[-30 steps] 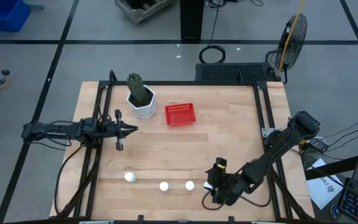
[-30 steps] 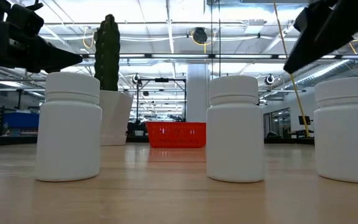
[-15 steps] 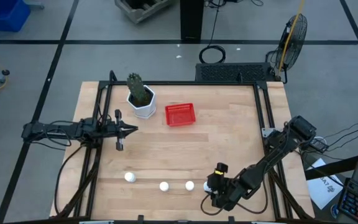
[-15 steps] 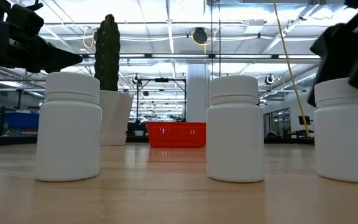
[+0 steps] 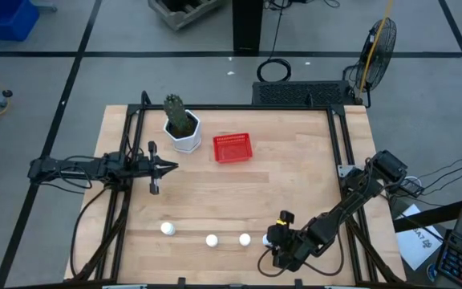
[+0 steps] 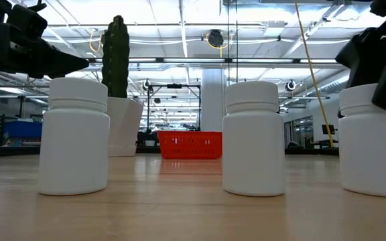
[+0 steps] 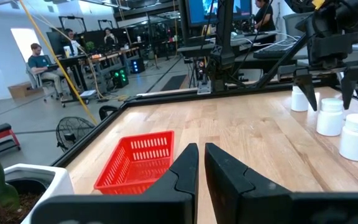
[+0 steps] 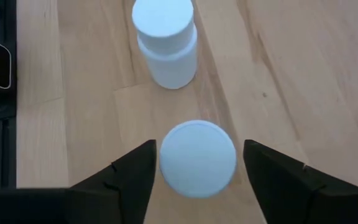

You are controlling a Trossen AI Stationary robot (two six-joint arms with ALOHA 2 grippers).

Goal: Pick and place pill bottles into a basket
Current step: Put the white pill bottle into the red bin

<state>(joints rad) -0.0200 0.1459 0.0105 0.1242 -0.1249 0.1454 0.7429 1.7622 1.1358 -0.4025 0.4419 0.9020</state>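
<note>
1. Two dark fingers of the right pincer are standing wide apart on either side of a pill bottle, its round cap sitting between them with a gap on each side; nothing is being gripped yet.
2. In the high view this right pincer is hovering at the near right part of the table, at the right-hand end of the row of bottles.
3. A second bottle is standing just beyond the targeted one in the wrist view, close but apart.
4. Three more bottles are showing from above: one nearest the pincer, a middle one, and a far-left one.
5. The red basket is sitting well apart, toward the far side of the table, beside a white cactus pot.
6. The left pincer is waiting near the left edge, its fingers nearly together and holding nothing.
7. Risks, as I judge them: closing off-centre could be tipping the bottle or squeezing it out sideways; a low finger could be nudging the neighbouring bottle; a grip high on the smooth cap could be slipping during the long carry to the basket.
</note>
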